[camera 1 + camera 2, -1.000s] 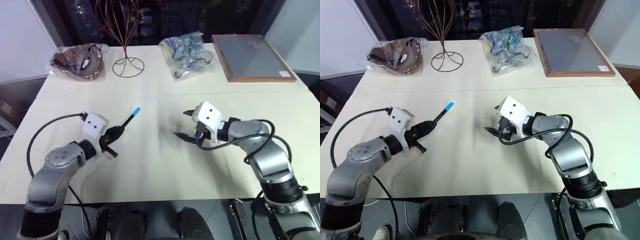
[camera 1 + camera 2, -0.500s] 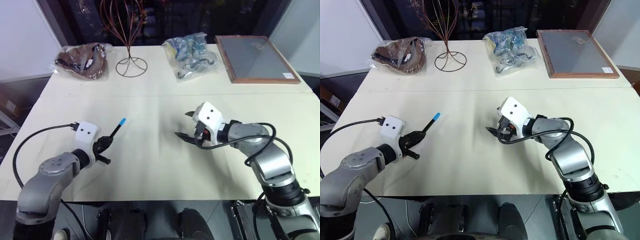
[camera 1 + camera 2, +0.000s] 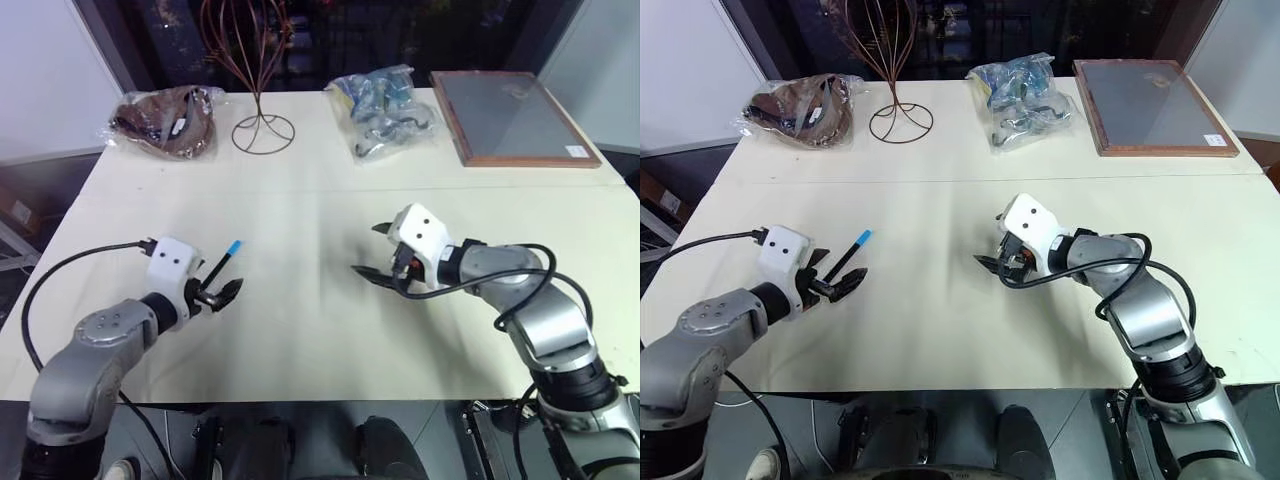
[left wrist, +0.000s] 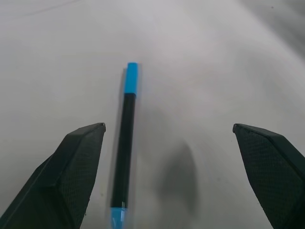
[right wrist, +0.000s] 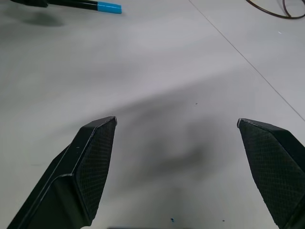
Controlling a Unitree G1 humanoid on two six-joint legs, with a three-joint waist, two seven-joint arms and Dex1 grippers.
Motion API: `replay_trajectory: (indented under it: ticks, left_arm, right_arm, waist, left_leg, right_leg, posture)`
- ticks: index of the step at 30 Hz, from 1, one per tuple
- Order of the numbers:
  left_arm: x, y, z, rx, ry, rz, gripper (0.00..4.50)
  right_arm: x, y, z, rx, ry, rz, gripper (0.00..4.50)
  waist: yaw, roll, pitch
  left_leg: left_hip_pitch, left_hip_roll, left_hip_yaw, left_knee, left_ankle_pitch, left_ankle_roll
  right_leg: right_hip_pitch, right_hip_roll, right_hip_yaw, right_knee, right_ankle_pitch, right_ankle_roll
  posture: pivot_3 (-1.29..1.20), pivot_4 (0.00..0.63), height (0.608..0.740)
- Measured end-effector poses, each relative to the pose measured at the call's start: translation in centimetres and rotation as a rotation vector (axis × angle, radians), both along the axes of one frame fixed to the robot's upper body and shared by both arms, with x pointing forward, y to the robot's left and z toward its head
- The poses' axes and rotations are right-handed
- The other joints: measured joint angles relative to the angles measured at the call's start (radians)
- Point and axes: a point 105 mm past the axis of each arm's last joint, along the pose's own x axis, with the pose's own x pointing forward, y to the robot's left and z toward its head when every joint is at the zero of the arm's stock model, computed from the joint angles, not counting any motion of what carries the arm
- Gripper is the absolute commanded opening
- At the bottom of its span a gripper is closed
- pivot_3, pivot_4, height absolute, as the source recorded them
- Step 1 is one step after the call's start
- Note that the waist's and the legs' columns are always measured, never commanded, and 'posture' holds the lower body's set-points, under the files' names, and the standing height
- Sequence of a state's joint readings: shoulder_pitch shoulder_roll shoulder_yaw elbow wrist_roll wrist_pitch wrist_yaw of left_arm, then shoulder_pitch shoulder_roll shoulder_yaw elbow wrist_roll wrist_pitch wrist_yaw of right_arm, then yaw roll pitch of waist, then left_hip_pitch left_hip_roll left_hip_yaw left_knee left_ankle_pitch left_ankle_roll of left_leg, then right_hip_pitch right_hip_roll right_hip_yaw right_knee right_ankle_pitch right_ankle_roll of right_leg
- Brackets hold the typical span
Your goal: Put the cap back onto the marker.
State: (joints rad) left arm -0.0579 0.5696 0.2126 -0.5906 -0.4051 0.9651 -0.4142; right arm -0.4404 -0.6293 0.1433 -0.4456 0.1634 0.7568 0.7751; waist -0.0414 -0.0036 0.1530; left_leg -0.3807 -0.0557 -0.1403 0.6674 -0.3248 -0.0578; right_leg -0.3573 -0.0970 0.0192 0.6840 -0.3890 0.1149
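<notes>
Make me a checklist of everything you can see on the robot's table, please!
Surface: pale table, seam across it.
Job's things: marker lying flat, blue cap on its end.
Clutter: brown bag, wire stand, blue plastic bag, framed board along the far edge.
Grippers: left gripper open around the marker; right gripper open, holding nothing.
Cables: black cable looping from left wrist.
Surroundings: dark windows behind.

You can't see the marker's (image 4: 125,155) near end: the left wrist view's edge cuts it off between the left hand's (image 4: 176,157) spread fingers.
</notes>
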Motion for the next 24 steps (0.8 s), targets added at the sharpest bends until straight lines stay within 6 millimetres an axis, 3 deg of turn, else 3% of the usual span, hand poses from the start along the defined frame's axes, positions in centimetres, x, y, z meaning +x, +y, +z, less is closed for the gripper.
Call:
replay_trajectory:
  ticks: [6, 14, 24]
  left_arm:
    - [0.0, 0.2, 0.2, 0.010, -0.003, 0.003, 4.46]
    - [-0.5, 1.6, 2.4, 0.190, -0.038, -0.042, 4.46]
    - [-2.3, 3.3, 4.3, 0.271, -0.037, -0.053, 4.46]
  right_arm:
    - [-0.1, 0.1, 0.0, -0.008, 0.003, 0.021, 4.23]
    - [-2.4, 1.4, 0.5, -0.050, 0.085, 0.281, 4.23]
    - [-3.0, 2.4, 1.4, -0.051, 0.110, 0.428, 4.23]
  waist:
    - [0.000, 0.000, 0.000]
    - [0.000, 0.000, 0.000]
    - [0.000, 0.000, 0.000]
  left_leg:
    - [0.000, 0.000, 0.000, 0.000, 0.000, 0.000]
    - [0.000, 0.000, 0.000, -0.001, 0.000, 0.000]
    - [0.000, 0.001, 0.000, -0.002, 0.000, 0.000]
  right_leg:
    - [0.000, 0.000, 0.000, 0.000, 0.000, 0.000]
    - [0.000, 0.000, 0.000, -0.002, 0.000, 0.000]
    - [0.000, 0.000, 0.000, -0.003, 0.000, 0.000]
  posture:
    - [0.00, 0.150, 0.740]
    - [0.00, 0.150, 0.740]
    - [0.00, 0.150, 0.740]
